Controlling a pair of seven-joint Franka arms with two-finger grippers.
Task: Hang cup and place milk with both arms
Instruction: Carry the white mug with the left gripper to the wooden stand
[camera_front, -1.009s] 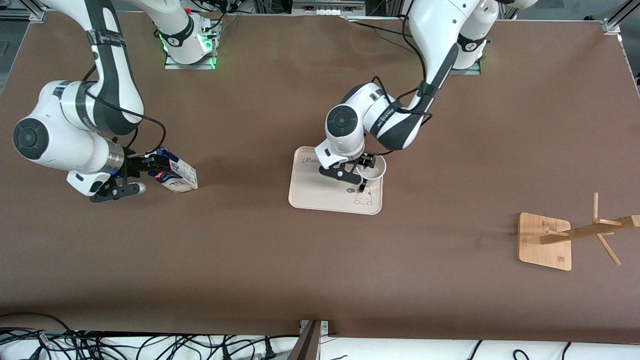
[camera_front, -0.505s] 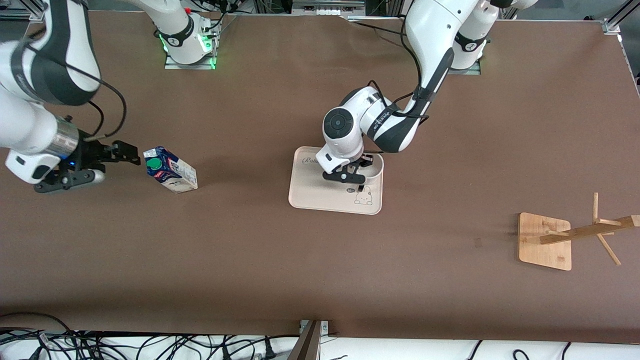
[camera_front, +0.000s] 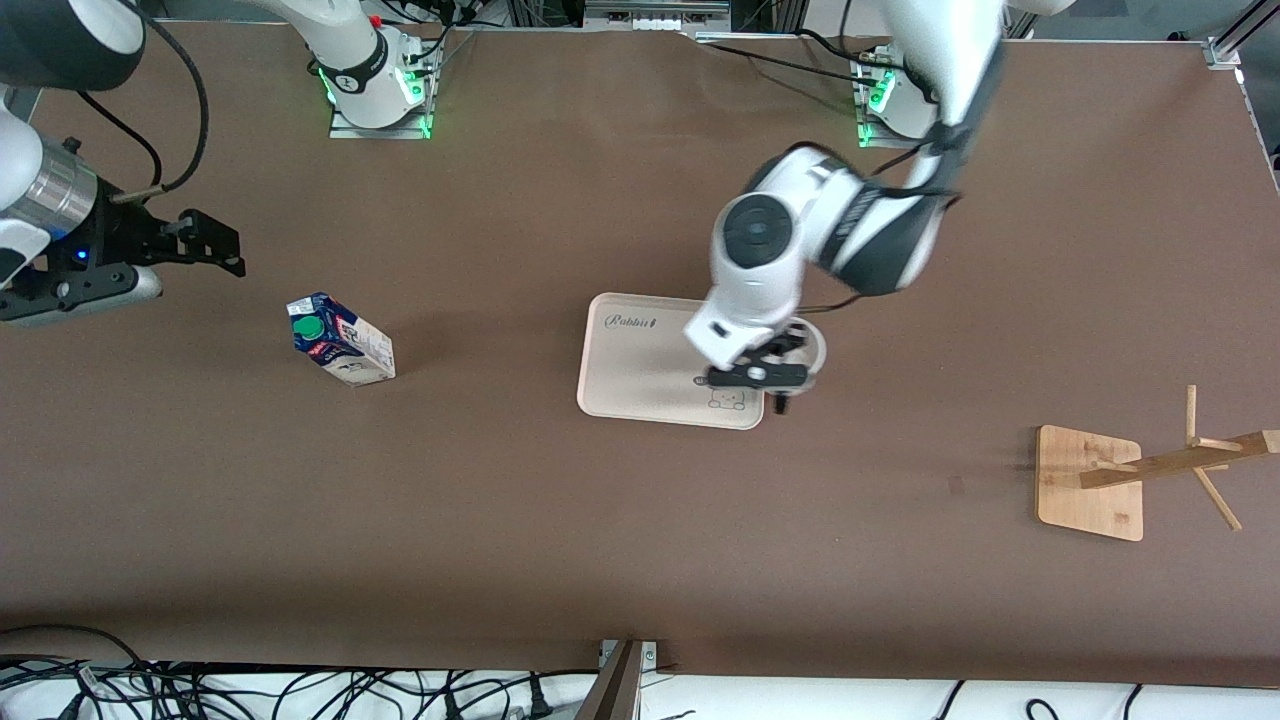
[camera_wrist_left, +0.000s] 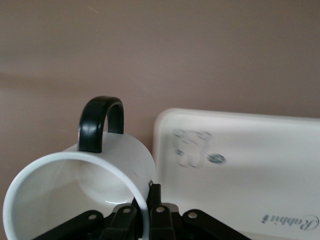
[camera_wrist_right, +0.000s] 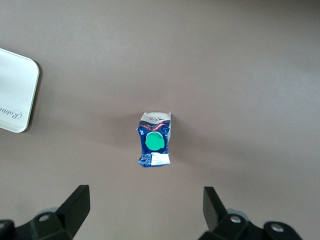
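The cup (camera_front: 812, 350), white with a black loop handle (camera_wrist_left: 100, 122), hangs in my left gripper (camera_front: 778, 374), which is shut on its rim, one finger inside and one outside. It is up over the tray's corner toward the left arm's end. In the left wrist view the cup (camera_wrist_left: 75, 195) is at the lower left beside my left gripper (camera_wrist_left: 145, 202). The milk (camera_front: 340, 340), blue and white with a green cap, stands on the table toward the right arm's end. My right gripper (camera_front: 210, 245) is open and empty, raised over bare table beside the milk. The right wrist view looks down on the milk (camera_wrist_right: 155, 140) between the fingers of my right gripper (camera_wrist_right: 146, 202).
A cream tray (camera_front: 630, 380) with a rabbit drawing lies mid-table; it also shows in the left wrist view (camera_wrist_left: 260, 165) and the right wrist view (camera_wrist_right: 15, 95). A wooden cup rack (camera_front: 1090, 483) with pegs stands toward the left arm's end, nearer the front camera.
My right gripper has let go of the milk and drawn up and away; the milk stays put. My left gripper has lifted the cup off the tray and carried it toward the left arm's end.
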